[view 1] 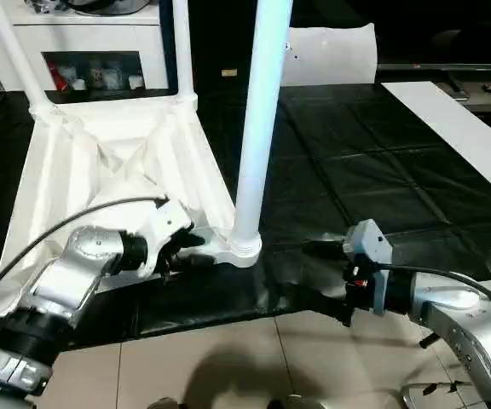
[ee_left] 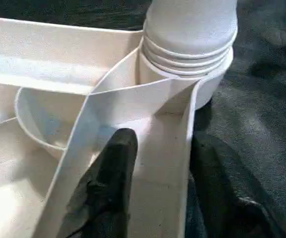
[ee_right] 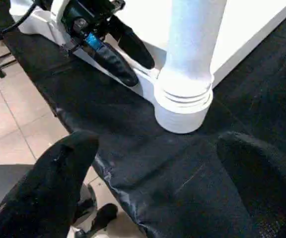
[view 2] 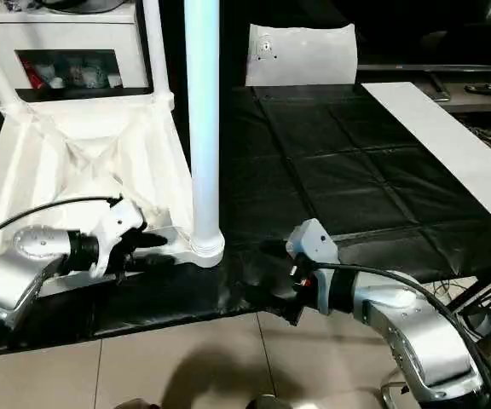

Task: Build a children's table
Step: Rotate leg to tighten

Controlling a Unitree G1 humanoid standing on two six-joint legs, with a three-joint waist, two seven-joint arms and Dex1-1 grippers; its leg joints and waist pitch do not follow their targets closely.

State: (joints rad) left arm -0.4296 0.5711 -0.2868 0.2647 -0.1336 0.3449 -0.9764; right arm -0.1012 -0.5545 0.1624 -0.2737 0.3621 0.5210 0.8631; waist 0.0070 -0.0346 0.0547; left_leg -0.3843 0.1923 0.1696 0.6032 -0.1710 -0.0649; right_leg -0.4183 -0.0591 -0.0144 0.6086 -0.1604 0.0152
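The children's table lies upside down on a black mat [view 1: 356, 170], ribbed underside [view 1: 101, 145] facing up. A white leg [view 1: 258, 128] stands upright in the near corner socket [view 1: 244, 247]. Two more legs [view 1: 181, 51] rise from the far corners. My left gripper [view 1: 190, 247] straddles the rim wall [ee_left: 185, 168] beside that socket: one black finger [ee_left: 113, 168] lies inside the rim channel, apart from the wall, the other [ee_left: 217, 188] outside it. My right gripper [ee_right: 158, 188] hovers open over the mat, a short way from the socket, with nothing between its fingers.
A white shelf unit [view 1: 83, 38] stands behind the table. A flat whitish bag [view 2: 301, 55] lies at the mat's far edge and a long white strip [view 1: 467, 128] runs along its right side. Tiled floor [view 1: 271, 358] borders the mat's near edge.
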